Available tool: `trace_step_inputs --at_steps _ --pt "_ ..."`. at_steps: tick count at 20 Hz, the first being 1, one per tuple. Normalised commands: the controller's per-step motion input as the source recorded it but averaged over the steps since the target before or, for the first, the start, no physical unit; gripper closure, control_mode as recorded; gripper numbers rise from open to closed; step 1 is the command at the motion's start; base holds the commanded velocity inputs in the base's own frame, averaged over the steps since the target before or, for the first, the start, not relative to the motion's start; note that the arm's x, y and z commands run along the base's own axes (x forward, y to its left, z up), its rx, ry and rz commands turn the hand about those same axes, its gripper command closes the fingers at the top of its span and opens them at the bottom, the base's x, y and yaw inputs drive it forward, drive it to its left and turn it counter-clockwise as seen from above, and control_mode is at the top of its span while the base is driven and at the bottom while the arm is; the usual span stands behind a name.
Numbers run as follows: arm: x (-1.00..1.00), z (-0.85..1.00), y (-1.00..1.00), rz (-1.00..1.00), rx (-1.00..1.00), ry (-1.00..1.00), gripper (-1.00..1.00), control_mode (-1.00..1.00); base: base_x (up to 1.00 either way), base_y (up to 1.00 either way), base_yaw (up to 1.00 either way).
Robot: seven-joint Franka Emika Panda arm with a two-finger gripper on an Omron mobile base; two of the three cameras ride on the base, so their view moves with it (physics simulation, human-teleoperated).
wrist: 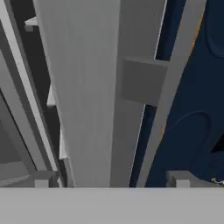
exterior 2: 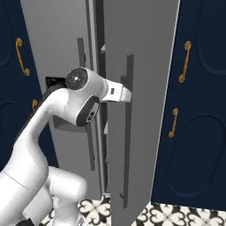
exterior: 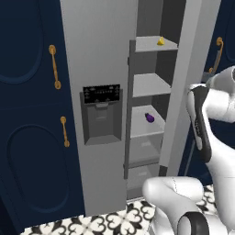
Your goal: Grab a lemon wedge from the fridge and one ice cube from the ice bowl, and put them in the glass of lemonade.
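Shelves — one lemon wedge (exterior: 160,41), one eggplant (exterior: 149,118)

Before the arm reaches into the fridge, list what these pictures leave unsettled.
- Tiny bright yellow lemon wedge on the top grey shelf, left base view: too small to judge how it lies.
- Tall grey metal fridge interior, right base view: hidden behind the open right door.
- Lower shelves, left base view: partly cut off by the white arm.
- Fingers, hand view: just the tips show beside the door's bar handle; contact unclear.
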Motion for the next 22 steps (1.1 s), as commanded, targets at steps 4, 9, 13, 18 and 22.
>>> trace_step_inputs --at_steps 4,9,13,18,22 --pt "0.03 0.52 1.00 -0.10 -0.43 0.24 -1.00 -1.00 0.00 0.00 0.00" --pt "0.51 0.20 1.00 -0.17 -0.48 0.32 -1.00 -1.00 0.00 0.00 0.00" --pt "1.00 0.00 0.77 -0.18 -0.45 0.39 -1.00 -1.00 0.00 0.00 0.00" --pt "1.00 -0.02 0.14 -0.06 -0.43 0.39 -1.00 -1.00 0.00 0.00 0.00" --pt "0.94 -0.07 -0.38 0.00 -0.18 0.24 -1.00 -1.00 0.00 0.00 0.00"
